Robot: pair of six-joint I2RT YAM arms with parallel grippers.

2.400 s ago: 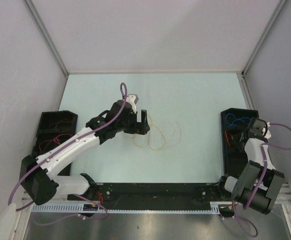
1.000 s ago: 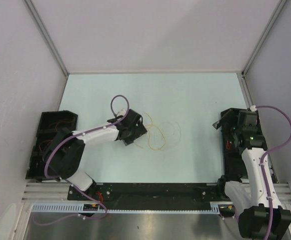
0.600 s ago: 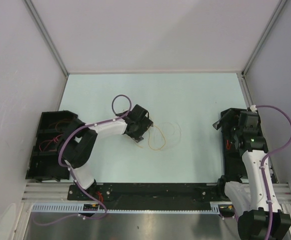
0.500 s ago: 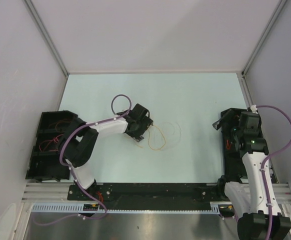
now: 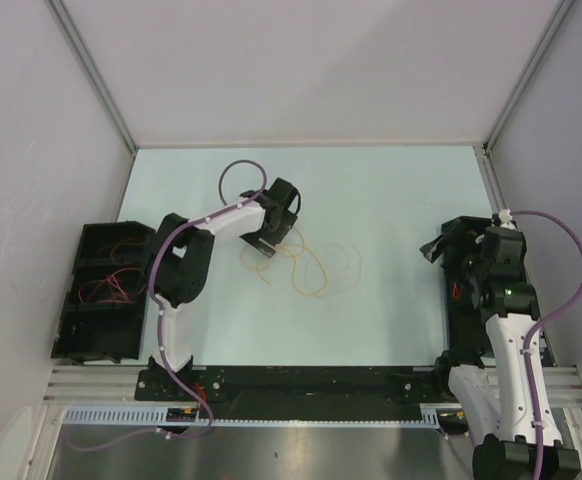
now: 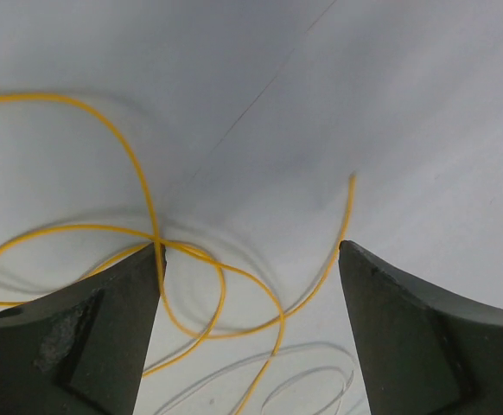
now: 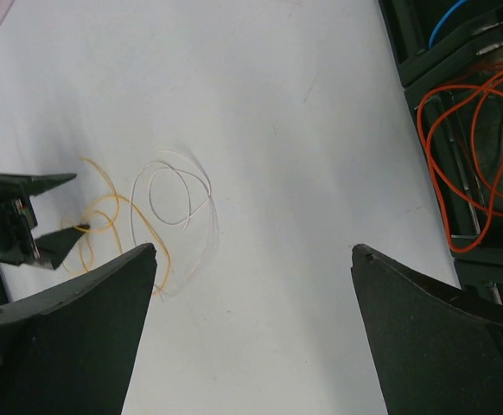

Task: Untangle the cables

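Over the cables [image 6: 141,177], left gripper [image 6: 250,255] has swung farther back, jaws spread; right gripper [image 7: 253,251] likewise.

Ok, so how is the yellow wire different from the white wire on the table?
The yellow wire stands out brightly; the white wire almost fades into the table. The yellow wire crosses itself right at a fingertip of the open left gripper; the white wire lies clear of it. Both are thin, curly and loose on the table.
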